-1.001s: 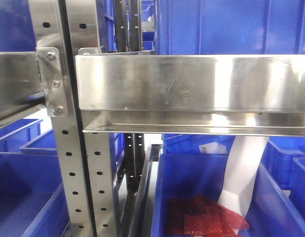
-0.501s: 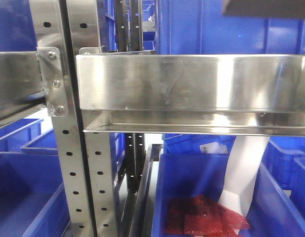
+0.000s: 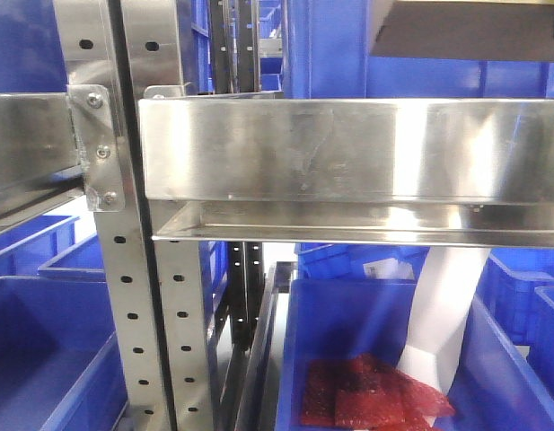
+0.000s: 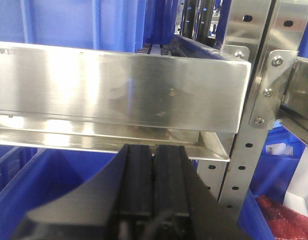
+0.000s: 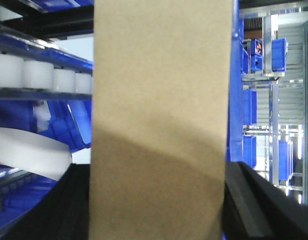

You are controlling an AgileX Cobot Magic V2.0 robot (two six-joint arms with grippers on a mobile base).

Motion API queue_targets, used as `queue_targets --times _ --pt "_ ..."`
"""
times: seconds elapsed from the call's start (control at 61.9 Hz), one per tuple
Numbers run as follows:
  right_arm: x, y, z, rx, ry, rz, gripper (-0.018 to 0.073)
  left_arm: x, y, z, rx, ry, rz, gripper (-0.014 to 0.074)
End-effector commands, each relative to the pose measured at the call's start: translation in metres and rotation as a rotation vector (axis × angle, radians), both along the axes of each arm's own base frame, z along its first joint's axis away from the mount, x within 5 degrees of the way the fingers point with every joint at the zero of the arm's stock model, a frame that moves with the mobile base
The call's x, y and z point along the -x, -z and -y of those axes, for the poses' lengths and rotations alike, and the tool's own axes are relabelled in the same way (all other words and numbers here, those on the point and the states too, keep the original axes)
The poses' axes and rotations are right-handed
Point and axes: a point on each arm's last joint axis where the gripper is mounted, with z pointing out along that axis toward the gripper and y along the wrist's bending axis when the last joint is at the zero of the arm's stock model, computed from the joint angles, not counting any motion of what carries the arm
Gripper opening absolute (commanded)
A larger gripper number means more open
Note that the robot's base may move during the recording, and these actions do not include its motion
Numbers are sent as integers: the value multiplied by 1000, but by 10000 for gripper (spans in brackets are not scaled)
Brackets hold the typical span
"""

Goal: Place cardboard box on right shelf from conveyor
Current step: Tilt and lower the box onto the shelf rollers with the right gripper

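Right gripper (image 5: 158, 220): my fingers are clamped on the cardboard box (image 5: 161, 115), one dark finger (image 5: 243, 200) along its right edge, the other along its left. The box fills the middle of my right wrist view, a plain tan face, smooth, no print. In the front view its underside (image 3: 470, 31) shows at top right, raised above the tall front lip of the right shelf (image 3: 348, 148), not touching it.

Handling, my judgement: stiff slab, faces flat, no bowing under the squeeze, so probably light or lightly filled. Smooth cardboard can slide between pads; a hold across the narrow width, as now, seems right, and squeezing harder could dent the walls. I'd keep it level going over the lip; catching a bottom edge there could twist it in my grip.

Left gripper (image 4: 154, 160): fingers pressed together, holding nothing, low in front of the left-hand shelf (image 4: 119, 90), over a blue bin (image 4: 54, 170).

Conveyor not visible in the front view.
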Motion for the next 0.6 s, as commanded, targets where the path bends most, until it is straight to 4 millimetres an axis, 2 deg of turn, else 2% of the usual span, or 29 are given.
queue_targets --times 0.0,0.275,0.371,0.581 --pt "1 -19 -2 -23 -7 60 348 1 -9 0 13 1 90 -119" --pt "-1 -18 2 -4 62 51 352 1 -9 0 13 1 90 -119" --pt "-1 -18 1 -5 71 50 405 1 -9 0 13 1 90 -119" --pt "-1 -16 -6 -55 60 33 577 1 -9 0 13 1 90 -119"
